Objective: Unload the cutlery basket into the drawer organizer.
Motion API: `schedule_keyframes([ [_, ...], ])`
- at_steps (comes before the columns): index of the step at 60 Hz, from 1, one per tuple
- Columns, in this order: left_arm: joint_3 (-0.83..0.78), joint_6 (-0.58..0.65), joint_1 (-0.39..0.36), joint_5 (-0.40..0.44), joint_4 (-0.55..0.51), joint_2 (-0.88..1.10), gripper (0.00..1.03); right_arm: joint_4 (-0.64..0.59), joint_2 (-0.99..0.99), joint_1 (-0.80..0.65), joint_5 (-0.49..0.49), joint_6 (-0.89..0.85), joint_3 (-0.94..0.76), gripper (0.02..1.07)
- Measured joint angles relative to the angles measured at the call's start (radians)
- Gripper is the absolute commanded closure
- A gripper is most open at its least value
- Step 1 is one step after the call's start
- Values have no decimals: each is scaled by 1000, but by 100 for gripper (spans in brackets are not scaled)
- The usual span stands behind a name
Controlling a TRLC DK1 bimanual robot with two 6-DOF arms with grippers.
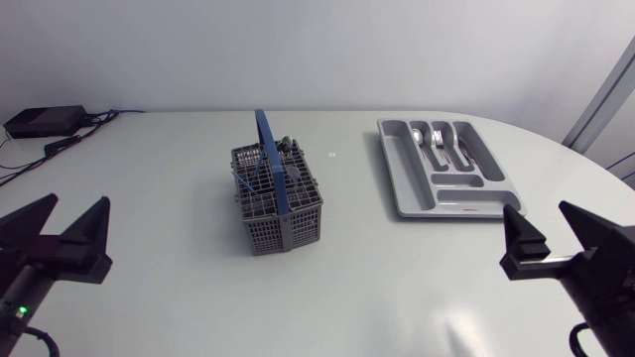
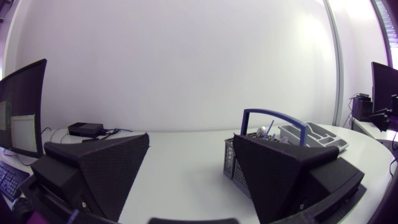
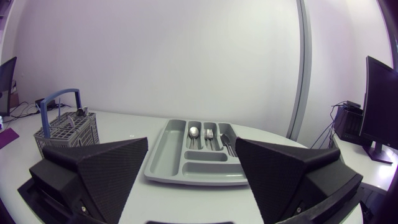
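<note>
A grey cutlery basket (image 1: 274, 198) with a blue handle (image 1: 270, 159) stands in the middle of the table, with cutlery sticking up inside. The grey drawer organizer (image 1: 405, 188) lies to its right and holds a spoon, a fork and a knife (image 1: 442, 144) in its far slots. My left gripper (image 1: 62, 230) rests open at the near left, well apart from the basket (image 2: 233, 163). Open too, my right gripper (image 1: 556, 236) sits at the near right, just in front of the organizer (image 3: 160, 155). In the right wrist view the basket (image 3: 65, 129) stands beyond the left finger.
A small black box (image 1: 45, 121) with cables lies at the far left corner of the table. A small mark (image 1: 332, 155) shows on the tabletop between basket and organizer.
</note>
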Motion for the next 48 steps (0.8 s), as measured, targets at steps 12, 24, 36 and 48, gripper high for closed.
schedule_keyframes([
  [12,164,0,-21,0,1,279,8,58,206,107,50,3,105,6],
  [24,289,1,-31,19,-42,586,8,105,443,263,106,8,208,7],
  [36,429,87,-34,31,-137,810,13,17,696,404,151,24,397,7],
  [48,530,239,-40,67,-233,953,8,-40,858,541,170,26,537,7],
])
